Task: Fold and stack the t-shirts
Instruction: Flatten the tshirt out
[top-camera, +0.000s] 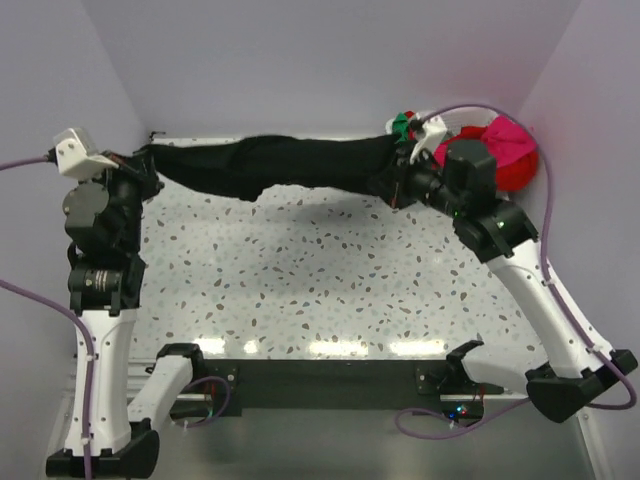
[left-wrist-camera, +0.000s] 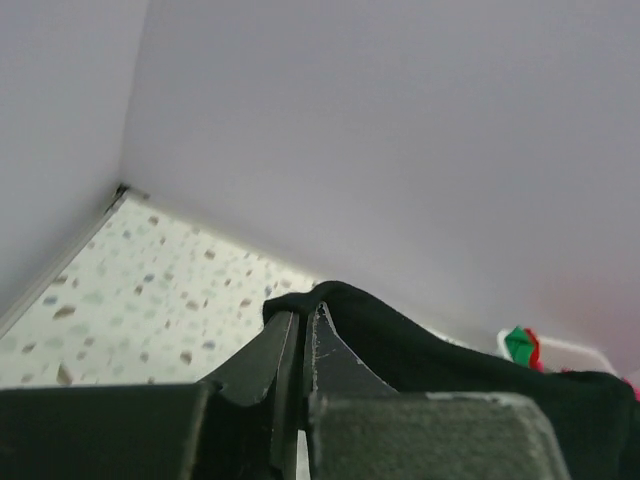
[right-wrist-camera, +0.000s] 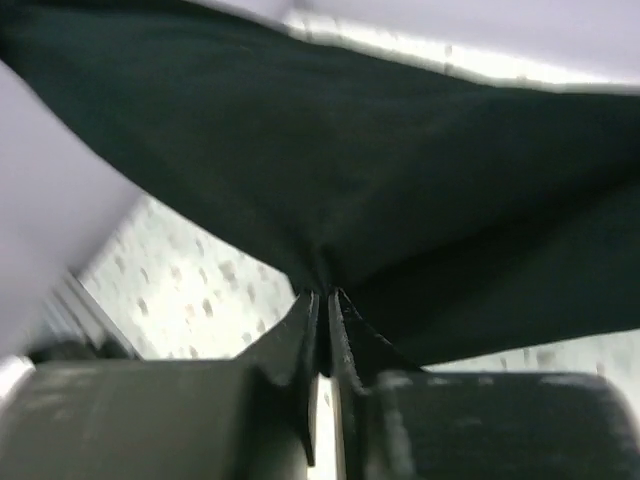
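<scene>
Top external view: table (top-camera: 300, 270), no folded stack yet. Left gripper (top-camera: 147, 168) and right gripper (top-camera: 400, 183), both clenched on one black t-shirt (top-camera: 290, 162), stretched along far edge, unfolded. Far right corner: one basket (top-camera: 432, 124), one red t-shirt (top-camera: 520, 172), one magenta t-shirt (top-camera: 505, 140), one green t-shirt (top-camera: 400, 125), all waiting.

No text, label, brand, number or sign can be read in any view.

Left gripper (left-wrist-camera: 303, 320) pinched; right gripper (right-wrist-camera: 325, 300) seemingly too.
</scene>
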